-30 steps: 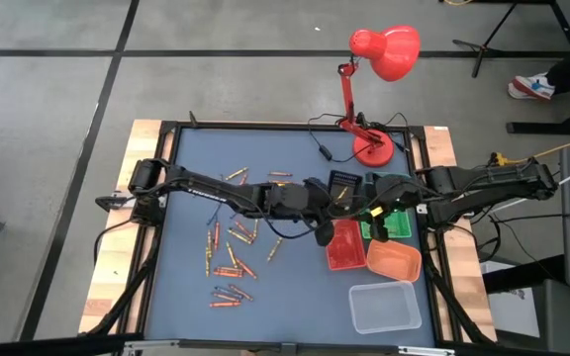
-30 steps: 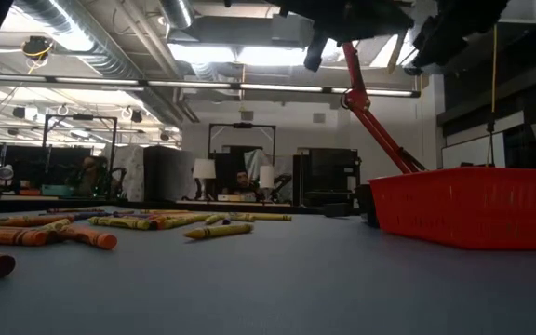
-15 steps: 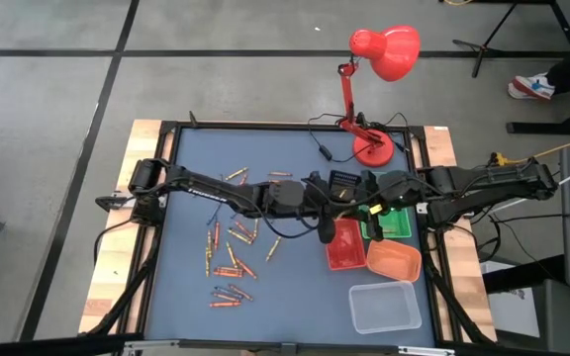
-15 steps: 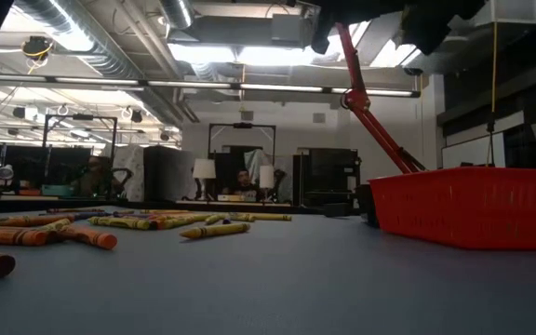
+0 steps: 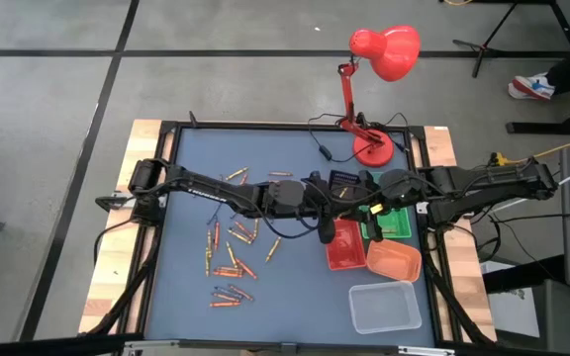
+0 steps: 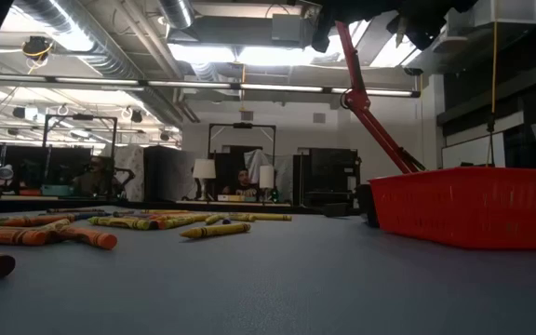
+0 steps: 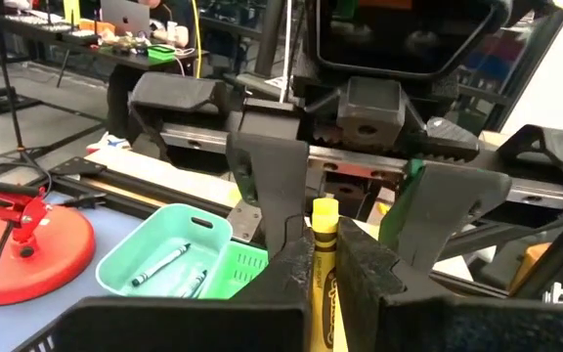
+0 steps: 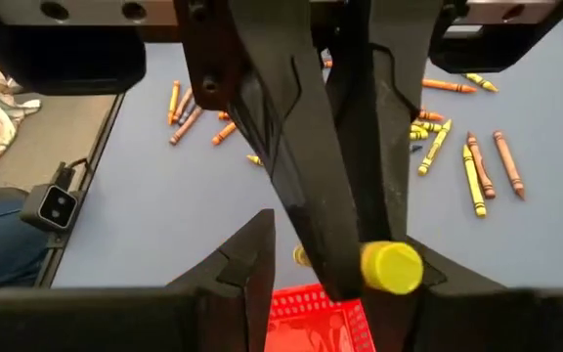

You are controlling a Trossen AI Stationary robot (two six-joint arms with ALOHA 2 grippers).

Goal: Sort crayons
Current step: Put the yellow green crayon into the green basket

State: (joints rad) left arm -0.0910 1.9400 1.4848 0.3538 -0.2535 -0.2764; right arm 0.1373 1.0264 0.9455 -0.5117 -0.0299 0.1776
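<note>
left pincer [image 7: 323,279] pinches a half-hidden yellow crayon [image 7: 323,256] between the spread right pincer [image 7: 355,220].

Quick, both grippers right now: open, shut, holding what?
Left gripper: shut on a yellow crayon, held above the trays.
Right gripper: open, fingers on either side of that crayon, not closed on it.

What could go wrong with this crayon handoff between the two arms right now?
The left gripper is shut on the yellow crayon, and the right gripper stands open around its tip. If the left lets go before the right closes, the crayon may fall, possibly into the red tray, which seems to sit below. The fingers are also tightly interleaved, so a small misalignment could make them collide.
</note>
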